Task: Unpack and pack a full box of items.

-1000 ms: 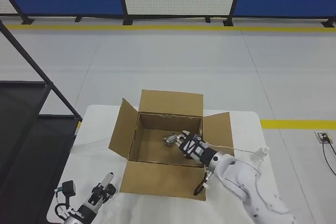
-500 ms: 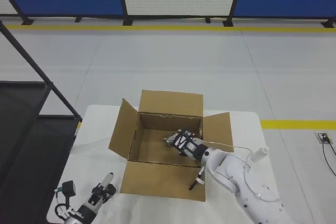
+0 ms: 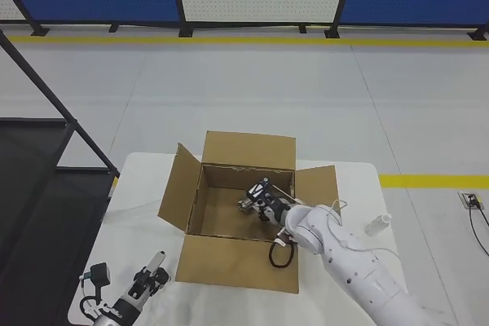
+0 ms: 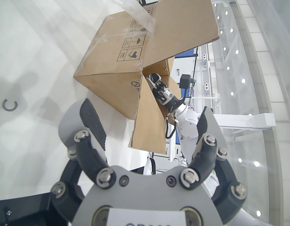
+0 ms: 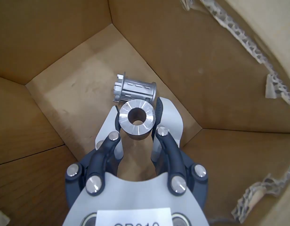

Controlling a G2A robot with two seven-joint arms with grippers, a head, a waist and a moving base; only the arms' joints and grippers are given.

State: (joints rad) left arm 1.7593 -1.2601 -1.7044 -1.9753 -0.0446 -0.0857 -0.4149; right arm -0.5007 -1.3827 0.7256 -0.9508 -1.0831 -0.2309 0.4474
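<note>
An open cardboard box (image 3: 228, 213) stands in the middle of the white table (image 3: 138, 216). My right gripper (image 3: 257, 196) is down inside it near the far wall. It is shut on a short metal ring (image 5: 137, 118) with a centre hole, and its fingers (image 5: 159, 106) press both sides. Just beyond the ring, a slotted metal cylinder (image 5: 135, 91) lies on the box floor (image 5: 76, 90). My left gripper (image 4: 147, 114) is open and empty, low over the table's near left corner (image 3: 151, 275) and facing the box (image 4: 126, 55).
A small C-shaped clip (image 4: 9, 105) lies on the table near the left gripper. Loose clear tape (image 4: 135, 12) hangs off a box flap. A small white bottle-like object (image 3: 377, 223) sits right of the box. A black rack (image 3: 33, 204) stands left of the table.
The right gripper has shifted a little farther into the box, toward its far wall, and the arm's elbow has swung in. The left arm has not moved.
</note>
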